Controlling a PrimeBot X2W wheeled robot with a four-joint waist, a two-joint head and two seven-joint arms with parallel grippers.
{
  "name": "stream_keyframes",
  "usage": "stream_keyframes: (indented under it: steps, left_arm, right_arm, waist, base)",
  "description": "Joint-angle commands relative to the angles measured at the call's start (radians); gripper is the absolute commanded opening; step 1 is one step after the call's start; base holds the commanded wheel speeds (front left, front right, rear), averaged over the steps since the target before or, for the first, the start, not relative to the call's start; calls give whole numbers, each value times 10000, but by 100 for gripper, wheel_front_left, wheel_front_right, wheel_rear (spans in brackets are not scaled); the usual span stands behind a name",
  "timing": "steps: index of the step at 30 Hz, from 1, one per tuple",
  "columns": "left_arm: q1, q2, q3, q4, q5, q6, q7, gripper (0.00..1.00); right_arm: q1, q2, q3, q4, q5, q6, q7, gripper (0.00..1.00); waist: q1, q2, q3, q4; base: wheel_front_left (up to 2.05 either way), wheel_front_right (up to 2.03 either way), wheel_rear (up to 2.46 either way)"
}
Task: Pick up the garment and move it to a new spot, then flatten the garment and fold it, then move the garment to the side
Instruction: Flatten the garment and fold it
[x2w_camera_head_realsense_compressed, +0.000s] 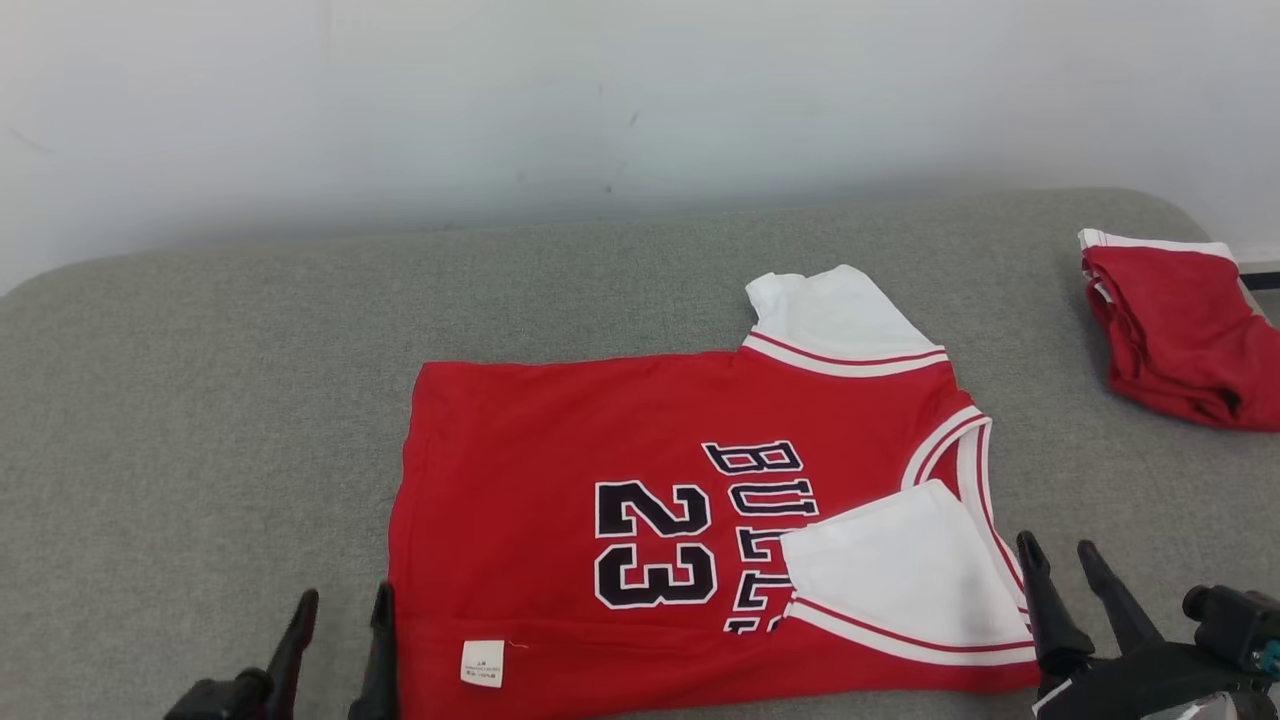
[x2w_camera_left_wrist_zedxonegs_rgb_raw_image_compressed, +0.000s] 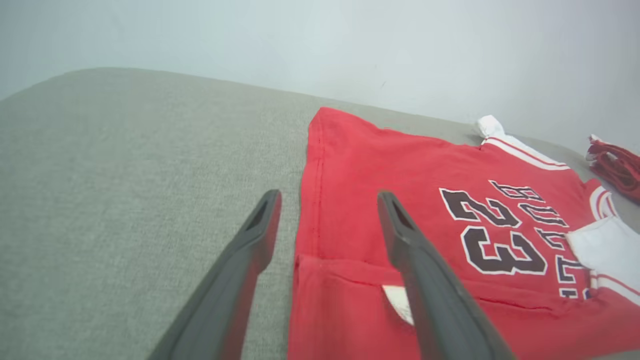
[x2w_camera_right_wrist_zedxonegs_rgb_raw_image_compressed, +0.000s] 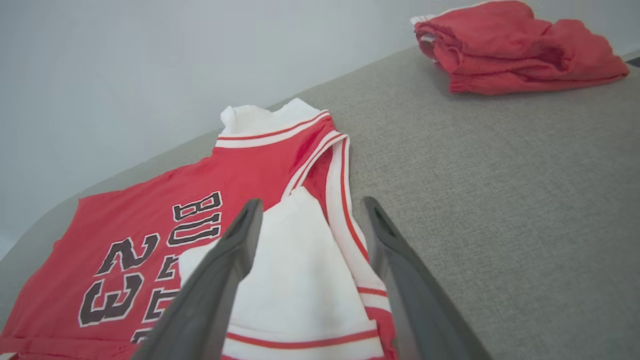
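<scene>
Pale wall (x2w_camera_head_realsense_compressed: 400, 100) behind grey fabric surface (x2w_camera_head_realsense_compressed: 200, 400).

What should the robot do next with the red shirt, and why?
Probably reach the right gripper to the far sleeve and fold it in: it sticks out, while the near sleeve already lies over the jersey, and the gripper is open.

The head view looks forward and down across the grey worktop (x2w_camera_head_realsense_compressed: 200, 400) toward the pale wall (x2w_camera_head_realsense_compressed: 600, 100), taking in the whole red jersey (x2w_camera_head_realsense_compressed: 560, 440). The left wrist view sits low and close at the jersey's hem end, the right wrist view low and close over its folded white sleeve (x2w_camera_right_wrist_zedxonegs_rgb_raw_image_compressed: 295, 270), facing the red pile (x2w_camera_right_wrist_zedxonegs_rgb_raw_image_compressed: 515, 50). All three share the printed number (x2w_camera_head_realsense_compressed: 655, 545).
</scene>
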Motion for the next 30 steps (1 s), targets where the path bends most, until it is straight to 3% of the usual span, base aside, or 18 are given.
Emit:
stream_keyframes:
  steps: [1,13,22,30]
  left_arm:
    - [-150,-47,130,-248,114,60,0,100]
    - [-516,107,935,-1814,1297,296,-2,100]
    - [-155,168,1140,-2059,1633,-51,-2,100]
    - [413,-78,1402,-2301,1592,-257,-2,100]
  right_arm:
    - [-88,124,-91,-203,-182,2,-106,100]
    - [-238,599,-73,-1621,-1868,2,-1188,100]
    - [116,821,-169,-2032,-2899,2,-1624,100]
    - [551,1007,-435,-2079,-3152,2,-1653,100]
  waist:
    - [0,0,-34,40]
    - [0,0,-22,-60]
    - [0,0,-24,-57]
    - [0,0,-143,26]
  base:
    - [0,0,0]
    - [0,0,0]
    - [0,0,0]
    - [0,0,0]
